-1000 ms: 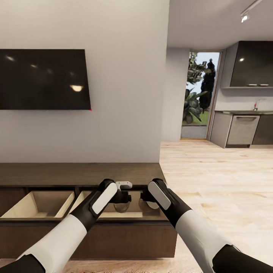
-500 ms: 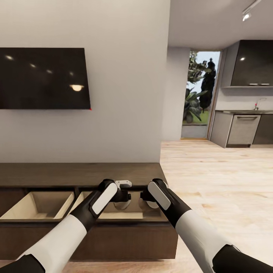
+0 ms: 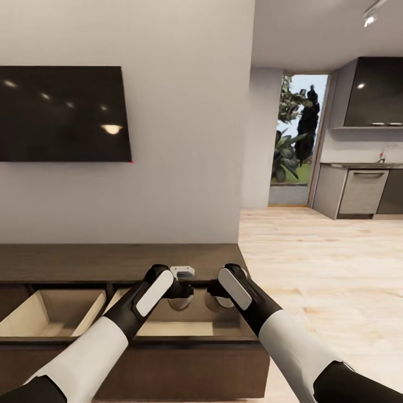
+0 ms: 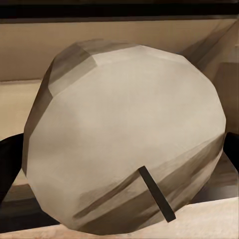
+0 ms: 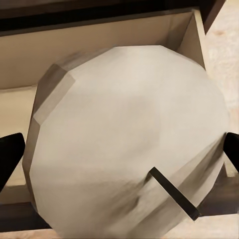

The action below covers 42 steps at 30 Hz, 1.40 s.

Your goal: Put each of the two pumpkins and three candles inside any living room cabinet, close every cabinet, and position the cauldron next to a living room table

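Head view shows left gripper (image 3: 180, 302) and right gripper (image 3: 215, 301) each clamped on a candle (image 4: 124, 134) above the open cabinet (image 3: 184, 327) drawer; releasing off-centre could bounce one off the rim.

Head view, non-task items. Black wall-mounted TV (image 3: 61, 113) at upper left on a plain grey wall (image 3: 184, 140). Light wood floor (image 3: 324, 268) fills right half. At far right: grey kitchen counter units (image 3: 358, 193), dark upper cupboard (image 3: 374, 92). Glass doorway (image 3: 295, 140) at centre right shows green plants outside. Ceiling spotlight (image 3: 369, 20) at upper right.
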Tool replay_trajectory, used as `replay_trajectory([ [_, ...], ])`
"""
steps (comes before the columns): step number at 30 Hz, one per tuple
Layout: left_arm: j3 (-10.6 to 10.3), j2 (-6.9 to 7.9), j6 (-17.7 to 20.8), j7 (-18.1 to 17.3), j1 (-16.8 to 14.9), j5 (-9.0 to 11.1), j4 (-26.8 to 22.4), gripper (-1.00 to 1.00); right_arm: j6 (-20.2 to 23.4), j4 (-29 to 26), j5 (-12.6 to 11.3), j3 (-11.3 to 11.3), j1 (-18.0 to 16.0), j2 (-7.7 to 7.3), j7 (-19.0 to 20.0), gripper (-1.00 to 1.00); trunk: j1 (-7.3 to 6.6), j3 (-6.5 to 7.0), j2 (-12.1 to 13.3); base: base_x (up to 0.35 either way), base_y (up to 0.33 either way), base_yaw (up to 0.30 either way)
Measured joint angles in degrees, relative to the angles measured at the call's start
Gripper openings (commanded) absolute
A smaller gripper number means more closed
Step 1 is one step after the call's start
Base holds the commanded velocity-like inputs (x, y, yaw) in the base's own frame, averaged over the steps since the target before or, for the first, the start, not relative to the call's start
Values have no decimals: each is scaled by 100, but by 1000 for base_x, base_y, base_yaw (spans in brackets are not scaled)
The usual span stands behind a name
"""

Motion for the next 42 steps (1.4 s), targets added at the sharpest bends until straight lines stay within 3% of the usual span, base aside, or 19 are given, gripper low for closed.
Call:
replay_trajectory([
  [13, -29, 0, 1, 5, 1, 2, -6, -100, 1, 0, 3, 0, 0, 0, 0, -100, 1, 0, 0, 91, -38, 0],
  [42, -32, 0, 3, 5, 2, 13, -8, -100, 6, 0, 0, 0, 0, 0, 0, -100, 77, -643, -38, 1, 0, 0],
])
